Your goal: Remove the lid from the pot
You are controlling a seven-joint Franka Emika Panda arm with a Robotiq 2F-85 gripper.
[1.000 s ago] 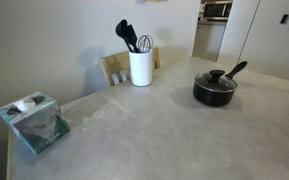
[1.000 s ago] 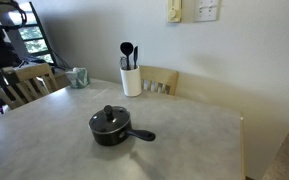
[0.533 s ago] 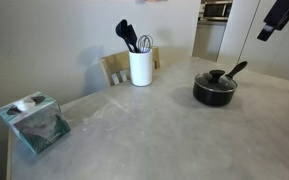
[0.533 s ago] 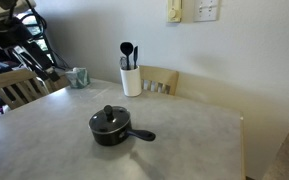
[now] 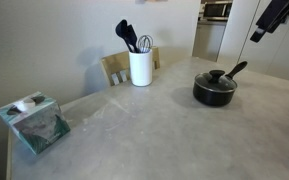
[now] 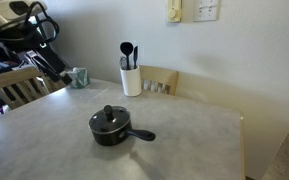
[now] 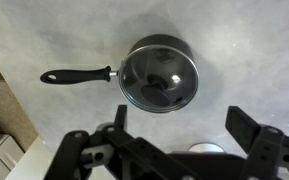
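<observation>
The pot point(image 7: 160, 75) is a low black saucepan on the grey table, seen from above in the wrist view, its long handle point(image 7: 79, 75) pointing left. The lid point(image 7: 162, 78) sits on it, dark and glassy, with a black knob at its centre. Both exterior views show the covered pot point(image 5: 215, 90) point(image 6: 111, 128) standing alone. My gripper point(image 7: 182, 125) hangs high above the pot, open, nothing between its fingers point(image 7: 246, 122). In an exterior view my arm point(image 5: 272, 18) comes in at the top right, well above the pot.
A white crock with black utensils point(image 5: 140, 67) point(image 6: 131, 80) stands at the table's back edge, against a wooden chair point(image 5: 117, 66). A tissue box point(image 5: 34, 122) sits at a table corner. Another chair point(image 6: 19, 85) stands beside the table.
My arm has come into the exterior views from the edge and moved a little toward the pot. Pot and lid have not moved.
</observation>
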